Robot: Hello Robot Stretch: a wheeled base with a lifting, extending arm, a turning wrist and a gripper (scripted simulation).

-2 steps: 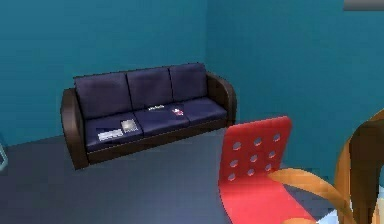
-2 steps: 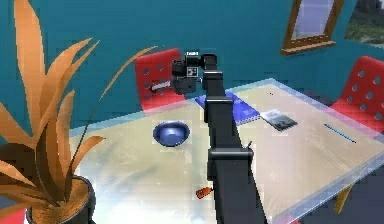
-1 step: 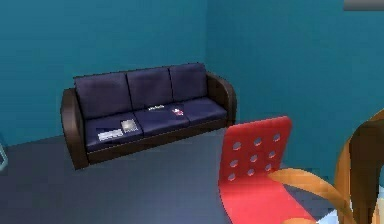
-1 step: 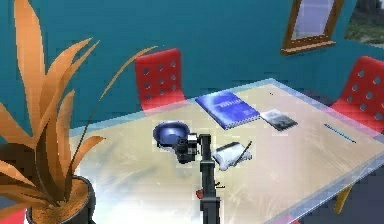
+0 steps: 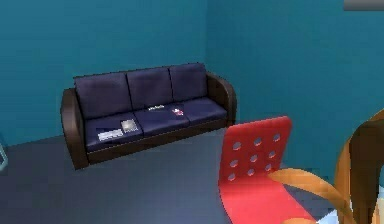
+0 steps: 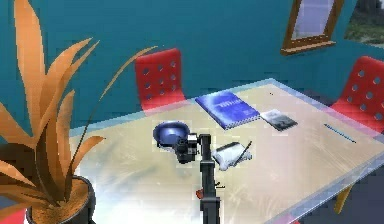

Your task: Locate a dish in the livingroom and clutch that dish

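Arm side view: book (image 6: 228,108) near dish (image 6: 172,133)

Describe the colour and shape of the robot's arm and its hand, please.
The arm is a dark, almost black, square bar, slim and straight. At its far end sits the hand, a compact dark body with thin dark fingers. Cables or finer markings are too small to tell.

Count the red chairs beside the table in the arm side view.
2. The left red chair stands beyond the table; the right red chair stands at its right end. Others may be hidden.
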